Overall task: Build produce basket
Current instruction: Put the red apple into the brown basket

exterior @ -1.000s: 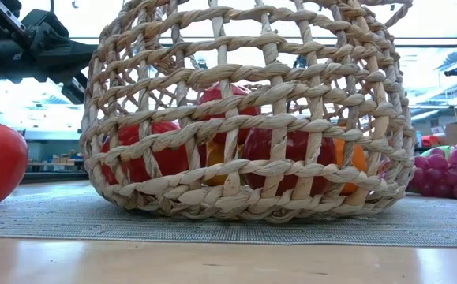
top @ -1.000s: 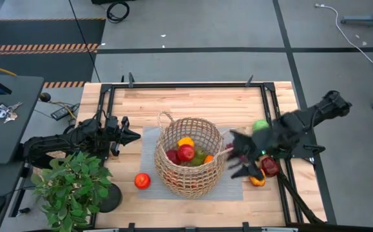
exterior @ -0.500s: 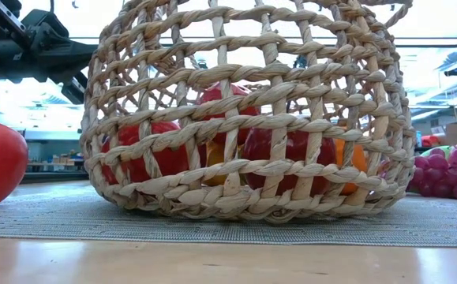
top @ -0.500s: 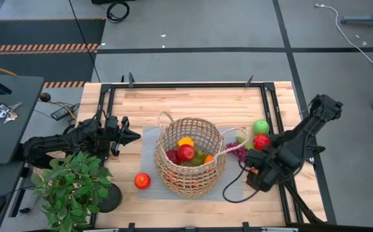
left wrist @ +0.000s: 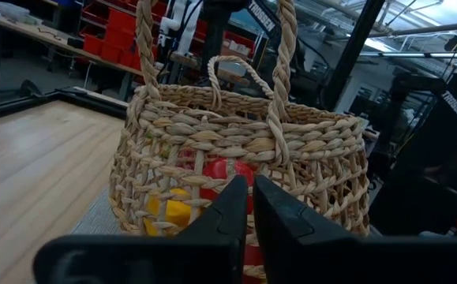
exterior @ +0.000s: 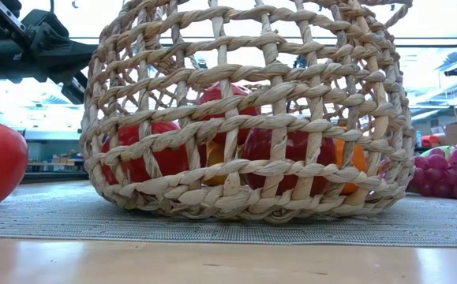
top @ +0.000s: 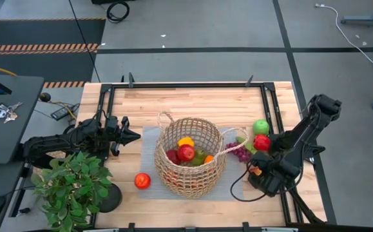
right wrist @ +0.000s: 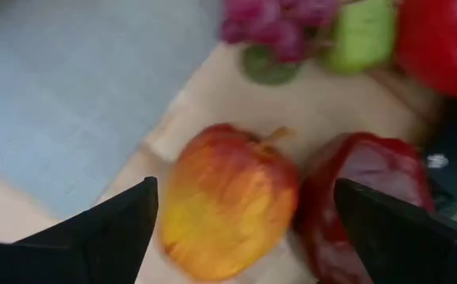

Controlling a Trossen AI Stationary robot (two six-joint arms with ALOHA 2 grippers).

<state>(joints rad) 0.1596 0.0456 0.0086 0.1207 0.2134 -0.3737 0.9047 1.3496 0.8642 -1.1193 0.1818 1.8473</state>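
My right hand hovers spread wide over loose fruit at the basket's 3 o'clock.

My right hand [right wrist: 244, 229] hangs with fingers [right wrist: 94, 229] far apart above a yellow-red apple [right wrist: 226, 201], which touches a dark red fruit [right wrist: 362, 197]; purple grapes [top: 238, 151], a green apple [top: 261, 126] and a red apple [top: 261, 142] lie near on the worktop [top: 199, 103]. The basket [top: 191, 161] stands mid-worktop on a grey mat [top: 149, 138], already holding red, yellow and orange produce [top: 186, 153]. My left hand [top: 133, 136] waits at the basket's 9 o'clock, pinched closed and empty. Another red apple [top: 142, 181] sits at 8 o'clock, beside the potted plant [top: 70, 187].
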